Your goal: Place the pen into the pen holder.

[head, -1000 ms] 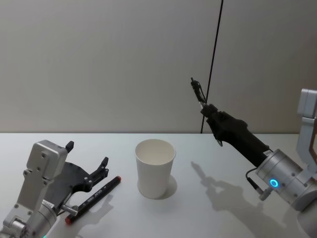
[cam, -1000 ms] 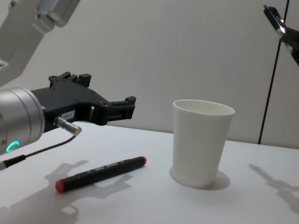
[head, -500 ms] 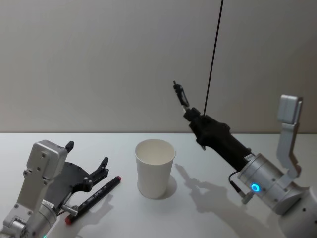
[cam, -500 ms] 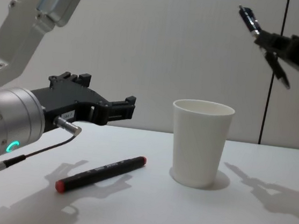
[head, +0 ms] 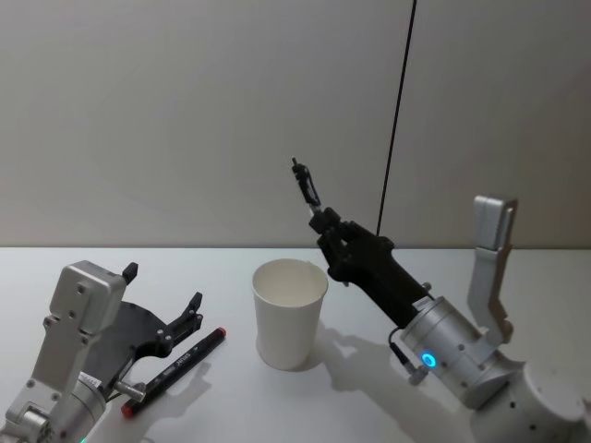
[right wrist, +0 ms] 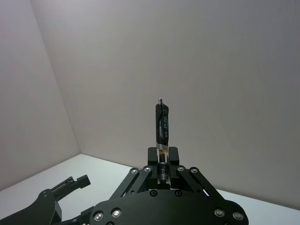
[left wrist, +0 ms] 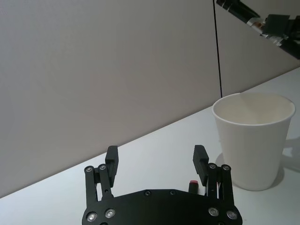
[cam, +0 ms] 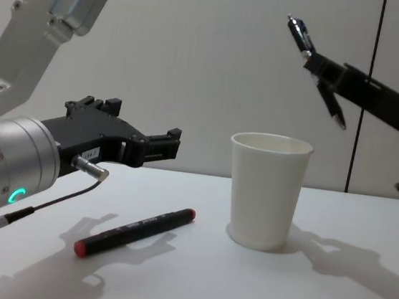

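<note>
One black pen [cam: 299,37], clamped tilted in the right gripper [cam: 322,71], hangs upper right in the chest view, just above and right of the white pen holder [cam: 265,193]. Carry seems nearly done; next it must centre over the rim and lower. Lower left, the left gripper [head: 163,286] hovers, fingers [head: 192,309] wide.

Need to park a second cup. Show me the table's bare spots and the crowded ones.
Free: the table front strip, before the pen holder, right of the red-tipped marker; behind the holder, toward the wall. Crowded: the left, under the open left gripper; the right gripper, holding the pen, hangs above the holder's right.
</note>
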You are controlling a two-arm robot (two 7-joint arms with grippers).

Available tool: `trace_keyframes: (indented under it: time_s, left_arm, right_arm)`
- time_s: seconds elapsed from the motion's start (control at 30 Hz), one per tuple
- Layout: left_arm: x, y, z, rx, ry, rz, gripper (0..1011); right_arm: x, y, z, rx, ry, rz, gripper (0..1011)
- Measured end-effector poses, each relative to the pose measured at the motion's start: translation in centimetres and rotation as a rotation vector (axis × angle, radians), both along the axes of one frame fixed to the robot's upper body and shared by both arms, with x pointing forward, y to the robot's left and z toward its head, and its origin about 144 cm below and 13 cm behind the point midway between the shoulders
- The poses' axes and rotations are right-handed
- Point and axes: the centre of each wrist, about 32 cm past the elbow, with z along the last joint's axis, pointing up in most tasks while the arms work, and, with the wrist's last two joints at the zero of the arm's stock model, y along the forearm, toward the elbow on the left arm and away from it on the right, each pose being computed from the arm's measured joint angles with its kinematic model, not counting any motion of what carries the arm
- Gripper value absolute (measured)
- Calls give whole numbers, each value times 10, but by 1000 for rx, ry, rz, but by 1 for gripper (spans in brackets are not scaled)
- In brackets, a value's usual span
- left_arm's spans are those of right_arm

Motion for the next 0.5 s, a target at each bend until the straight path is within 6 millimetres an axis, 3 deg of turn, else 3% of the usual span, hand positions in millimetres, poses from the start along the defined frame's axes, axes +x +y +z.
trace_keyframes:
  time_s: [0.5]
  left_arm:
    - [0,0,0,0,0,0,1003]
  right_arm:
    - [6,24,-19,-23,-20,-21,133]
